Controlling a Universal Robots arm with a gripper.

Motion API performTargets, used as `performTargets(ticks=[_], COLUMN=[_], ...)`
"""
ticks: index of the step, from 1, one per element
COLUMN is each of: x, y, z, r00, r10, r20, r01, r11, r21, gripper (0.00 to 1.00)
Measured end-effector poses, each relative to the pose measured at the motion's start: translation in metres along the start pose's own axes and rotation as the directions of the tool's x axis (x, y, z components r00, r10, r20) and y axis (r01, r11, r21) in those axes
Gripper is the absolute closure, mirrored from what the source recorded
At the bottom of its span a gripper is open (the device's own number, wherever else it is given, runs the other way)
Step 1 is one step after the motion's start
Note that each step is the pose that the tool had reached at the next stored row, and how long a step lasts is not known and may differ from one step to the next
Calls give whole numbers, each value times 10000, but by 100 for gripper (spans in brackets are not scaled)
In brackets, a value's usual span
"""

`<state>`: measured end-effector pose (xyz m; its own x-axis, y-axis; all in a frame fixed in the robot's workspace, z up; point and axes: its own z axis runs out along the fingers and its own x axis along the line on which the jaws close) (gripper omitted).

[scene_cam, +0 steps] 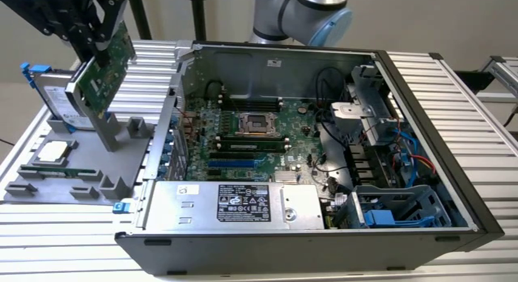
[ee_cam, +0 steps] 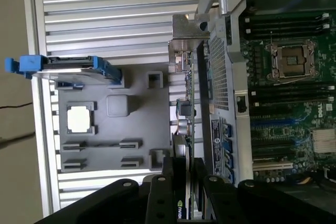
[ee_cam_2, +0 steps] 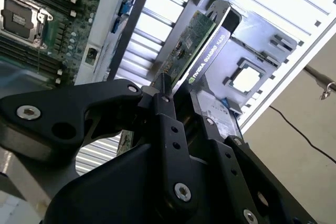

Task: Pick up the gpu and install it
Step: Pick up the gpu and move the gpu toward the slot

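Gpu [scene_cam: 104, 70] stands tilted over the grey tray [scene_cam: 85, 164], outside the open case [scene_cam: 267, 258]; my pincer [scene_cam: 99, 45] is clamped on its upper edge. Pick-up stage, I judge; seating needs its edge squared to a board slot.

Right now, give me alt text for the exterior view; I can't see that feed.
The hand grips the gpu, tilted, over the grey tray at the exterior view's left. A hard drive with blue rails stands in the tray; the open computer case, motherboard exposed, lies beside it.
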<state>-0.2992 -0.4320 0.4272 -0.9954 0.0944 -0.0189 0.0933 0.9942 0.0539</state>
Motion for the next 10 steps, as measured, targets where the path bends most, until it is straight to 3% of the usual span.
performTargets(ticks=[10], x=[-166], y=[15], z=[4], r00=[10000], r10=[-1], r20=[0], r01=[1], r11=[10000], r21=[0], gripper=[100])
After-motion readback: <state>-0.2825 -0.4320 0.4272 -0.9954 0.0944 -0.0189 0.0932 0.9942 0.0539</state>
